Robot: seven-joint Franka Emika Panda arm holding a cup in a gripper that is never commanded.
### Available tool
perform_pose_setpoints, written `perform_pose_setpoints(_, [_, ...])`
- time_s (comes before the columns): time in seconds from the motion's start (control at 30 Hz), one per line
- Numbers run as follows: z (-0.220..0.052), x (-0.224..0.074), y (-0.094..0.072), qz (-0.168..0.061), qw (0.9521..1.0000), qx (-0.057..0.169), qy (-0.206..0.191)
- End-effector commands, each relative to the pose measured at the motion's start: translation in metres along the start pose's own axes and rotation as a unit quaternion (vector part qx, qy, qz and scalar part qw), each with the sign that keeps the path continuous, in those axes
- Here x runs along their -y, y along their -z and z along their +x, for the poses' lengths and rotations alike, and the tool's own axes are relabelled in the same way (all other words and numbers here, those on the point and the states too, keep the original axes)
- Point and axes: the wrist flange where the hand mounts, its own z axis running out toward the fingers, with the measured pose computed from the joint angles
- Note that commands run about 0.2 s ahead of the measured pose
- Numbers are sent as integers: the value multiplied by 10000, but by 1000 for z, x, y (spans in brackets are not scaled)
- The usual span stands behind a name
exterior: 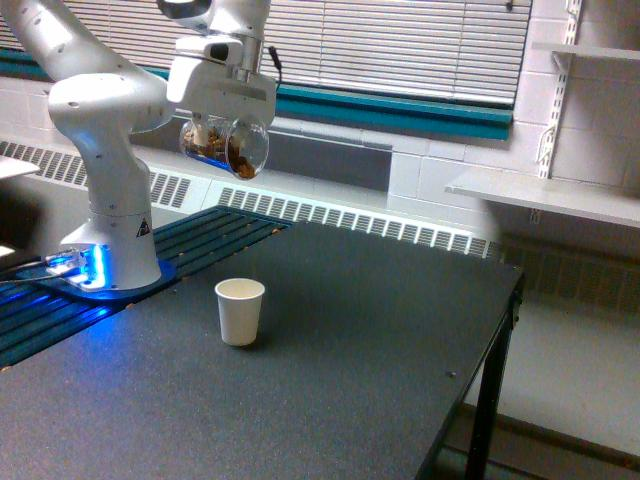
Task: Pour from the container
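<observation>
You have the end effector [224, 128] clamped on the container [226, 145], a clear round cup held high above the worktop [330, 370] — well clear of the dark surface and in front of the wall just below the window sill. The container lies tipped on its side, its wide mouth turned toward the exterior view's right and slightly down. Brown, lumpy contents sit against its lower wall; what they are you cannot tell from here.

Below, a white paper cup [240, 311] stands upright on the worktop with its mouth open to the top. The container hangs above it and a little toward the exterior view's left, with plenty of air between the two. No material shows in the gap.

The arm's white base [112, 225] stands at the exterior view's left — on a round plate lit blue, at the worktop's far left edge. Behind the worktop a long radiator grille [340, 215] runs under a teal window sill [400, 108]. A pale wall shelf [545, 195] projects at the exterior view's right.
</observation>
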Motion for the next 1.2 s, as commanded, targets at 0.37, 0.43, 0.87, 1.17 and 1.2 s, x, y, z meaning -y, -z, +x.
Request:
perform_pose_setpoints(0.37, [-4,2,-10,10,9999,93,41])
perform_pose_setpoints(0.43, [-4,1,-10,-3,10000,92,36])
perform_pose_setpoints(0.87, [-5,-1,-14,-49,9999,136,0])
perform_pose_setpoints(1.17, [-6,-2,-16,-79,9998,188,-7])
perform_pose_setpoints(1.2, [-6,-2,-16,-75,9998,194,-13])
